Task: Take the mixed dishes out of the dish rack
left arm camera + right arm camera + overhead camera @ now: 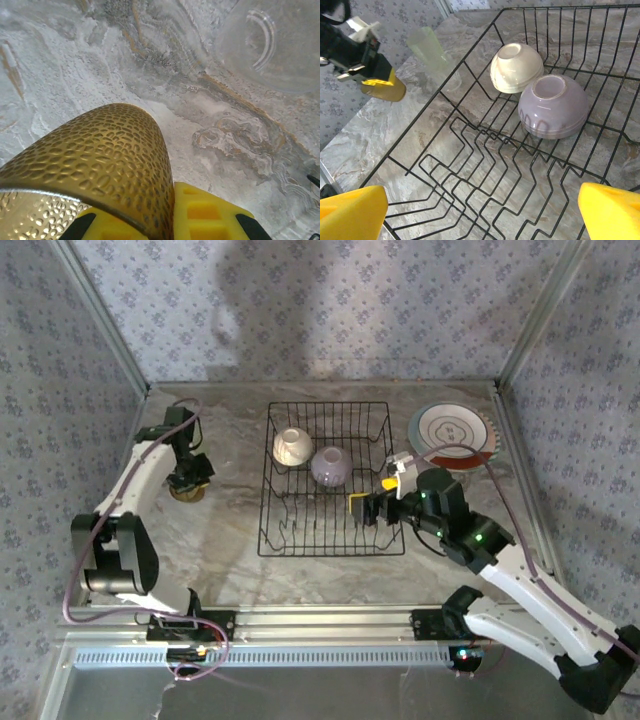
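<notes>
I have the left pincer (pixel 188 478) clamped on the olive-gold dimpled cup (pixel 100 160) at overhead frame-left, off the black wire dish rack (pixel 330 552); the right pincer (pixel 480 215) gapes wide over its lower-right corner, and reaching for the upturned lilac bowl (pixel 552 105) could snag wire or shove the cream bowl (pixel 516 67) just beside it.

Black wire rack (pixel 332 552): cream bowl (pixel 292 446), lilac bowl (pixel 330 467) bottoms-up inside. Ringed plate (pixel 452 432), possibly stacked, right. Gold-brown cup (pixel 188 491) left.

top: high, whole table (pixel 230 550) | left wrist: close, downward | right wrist: rack (pixel 325 510), shared
</notes>
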Controlling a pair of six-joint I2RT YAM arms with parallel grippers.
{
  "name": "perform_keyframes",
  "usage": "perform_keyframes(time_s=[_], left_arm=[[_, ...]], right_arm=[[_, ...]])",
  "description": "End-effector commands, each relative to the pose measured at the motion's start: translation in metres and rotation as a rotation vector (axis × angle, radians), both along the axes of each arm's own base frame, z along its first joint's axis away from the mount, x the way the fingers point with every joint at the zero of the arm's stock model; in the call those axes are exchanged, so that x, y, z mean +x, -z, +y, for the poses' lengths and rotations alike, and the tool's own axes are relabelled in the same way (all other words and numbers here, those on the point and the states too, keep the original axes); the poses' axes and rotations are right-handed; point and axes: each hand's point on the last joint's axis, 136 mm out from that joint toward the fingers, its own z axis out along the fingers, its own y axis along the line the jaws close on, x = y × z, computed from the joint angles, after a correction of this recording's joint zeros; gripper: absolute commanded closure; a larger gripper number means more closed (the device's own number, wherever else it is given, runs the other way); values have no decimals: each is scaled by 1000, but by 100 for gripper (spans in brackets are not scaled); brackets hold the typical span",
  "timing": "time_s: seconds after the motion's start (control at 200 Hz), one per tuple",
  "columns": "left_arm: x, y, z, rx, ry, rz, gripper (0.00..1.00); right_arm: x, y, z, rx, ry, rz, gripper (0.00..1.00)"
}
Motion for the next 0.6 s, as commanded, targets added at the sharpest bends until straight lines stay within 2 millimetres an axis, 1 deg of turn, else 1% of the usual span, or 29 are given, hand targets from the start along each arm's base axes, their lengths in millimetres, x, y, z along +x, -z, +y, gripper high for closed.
perform_keyframes(time_s=[0.0, 0.135, 0.24, 0.375, 0.595], left_arm=[[15, -4, -2, -15, 21, -6, 100], [20, 4, -1, 0, 43, 44, 100], [22, 14, 1, 14, 59, 86, 100], [24, 25, 1, 19, 78, 123, 100], [33, 30, -1, 11, 98, 142, 100]], right_arm=[[-7, 1, 0, -3, -30, -22, 0], [-11, 5, -3, -2, -34, -19, 0], [-12, 7, -3, -4, -36, -21, 0], [-12, 5, -4, -6, -38, -23, 0], [-15, 4, -6, -9, -37, -18, 0]])
